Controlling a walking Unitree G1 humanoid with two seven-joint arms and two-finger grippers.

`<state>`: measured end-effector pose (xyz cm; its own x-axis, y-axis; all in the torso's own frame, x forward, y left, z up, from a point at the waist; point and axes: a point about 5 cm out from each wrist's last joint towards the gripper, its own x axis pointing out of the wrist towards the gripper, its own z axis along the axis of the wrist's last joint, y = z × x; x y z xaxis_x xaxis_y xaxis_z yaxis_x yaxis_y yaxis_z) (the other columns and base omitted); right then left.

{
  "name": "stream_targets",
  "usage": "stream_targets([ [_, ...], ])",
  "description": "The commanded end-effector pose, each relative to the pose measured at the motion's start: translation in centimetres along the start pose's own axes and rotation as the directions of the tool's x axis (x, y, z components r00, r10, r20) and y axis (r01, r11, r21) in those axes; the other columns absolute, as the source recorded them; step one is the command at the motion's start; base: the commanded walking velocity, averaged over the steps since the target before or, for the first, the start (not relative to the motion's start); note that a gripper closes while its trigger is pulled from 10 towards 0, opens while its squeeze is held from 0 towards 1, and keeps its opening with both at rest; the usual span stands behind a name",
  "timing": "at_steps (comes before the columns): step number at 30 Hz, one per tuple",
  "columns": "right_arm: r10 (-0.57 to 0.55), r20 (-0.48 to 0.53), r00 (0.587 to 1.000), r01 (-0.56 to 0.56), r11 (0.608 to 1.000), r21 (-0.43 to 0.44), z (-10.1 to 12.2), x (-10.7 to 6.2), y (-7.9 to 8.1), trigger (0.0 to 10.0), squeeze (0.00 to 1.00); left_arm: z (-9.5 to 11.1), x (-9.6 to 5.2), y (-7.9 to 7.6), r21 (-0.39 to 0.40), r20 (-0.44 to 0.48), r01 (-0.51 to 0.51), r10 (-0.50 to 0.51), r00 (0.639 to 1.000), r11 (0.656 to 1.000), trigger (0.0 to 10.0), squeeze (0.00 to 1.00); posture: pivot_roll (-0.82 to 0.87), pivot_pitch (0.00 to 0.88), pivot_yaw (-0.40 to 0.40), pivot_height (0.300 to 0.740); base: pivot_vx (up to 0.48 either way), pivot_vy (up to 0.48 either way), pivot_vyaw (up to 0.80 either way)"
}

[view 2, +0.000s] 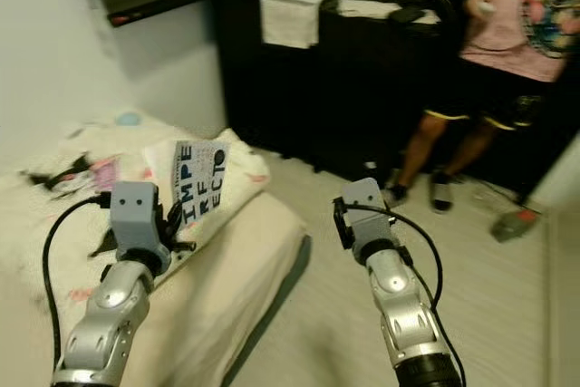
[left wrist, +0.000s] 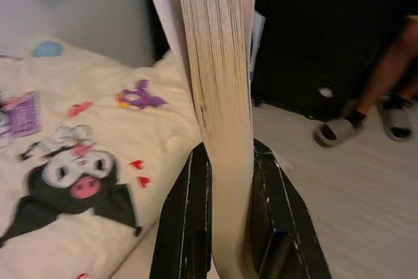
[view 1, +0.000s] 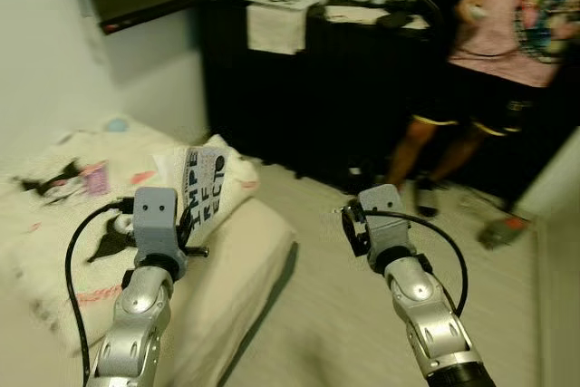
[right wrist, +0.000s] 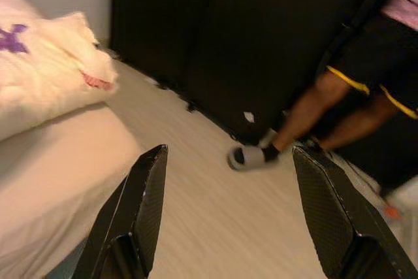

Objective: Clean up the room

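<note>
Left hand [left wrist: 222,227] grips a book [view 1: 204,186] upright above the bed [view 1: 245,260]; its wrist view reveals the page edges. Right hand [right wrist: 225,220] gapes empty over the floor [right wrist: 215,187].

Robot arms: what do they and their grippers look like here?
Both arms are silver with jointed segments. A grey boxy wrist block tops each, looped by a black cable. The left gripper and right gripper each have two long, flat black fingers.

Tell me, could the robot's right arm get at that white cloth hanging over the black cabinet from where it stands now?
Probably not. The white cloth hangs across open floor, well beyond the open right gripper, so the robot would likely have to walk closer.
</note>
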<state>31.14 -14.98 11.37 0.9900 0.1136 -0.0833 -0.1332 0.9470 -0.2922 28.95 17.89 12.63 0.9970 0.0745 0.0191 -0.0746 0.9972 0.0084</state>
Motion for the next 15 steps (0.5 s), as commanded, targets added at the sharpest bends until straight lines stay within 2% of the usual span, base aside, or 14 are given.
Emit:
stream_targets([
  [1, -0.002, -0.028, 1.000, 0.001, 1.000, -0.021, -0.62, -0.11, -0.01, 10.0, 0.00, 0.34, 0.19, 0.09, 0.017, 0.024, -0.002, 0.002, 1.000, 1.000, 10.0, 0.00, -0.09, 0.050, -0.012, 0.740, 0.000, 0.000, -0.80],
  [9, -0.032, -0.035, 0.999, 0.032, 0.999, -0.015, -0.74, -0.33, -0.16, 10.0, 0.00, 0.18, 0.33, -0.04, 0.025, 0.002, 0.007, -0.007, 1.000, 1.000, 10.0, 0.00, -0.10, 0.063, 0.006, 0.740, 0.000, 0.000, -0.80],
  [15, -0.020, -0.031, 0.999, 0.020, 0.999, 0.026, -0.72, -0.43, 0.05, 10.0, 0.00, -0.04, 0.21, -0.09, 0.026, -0.006, 0.016, -0.016, 1.000, 1.000, 10.0, 0.00, -0.10, 0.066, 0.007, 0.740, 0.000, 0.000, -0.80],
])
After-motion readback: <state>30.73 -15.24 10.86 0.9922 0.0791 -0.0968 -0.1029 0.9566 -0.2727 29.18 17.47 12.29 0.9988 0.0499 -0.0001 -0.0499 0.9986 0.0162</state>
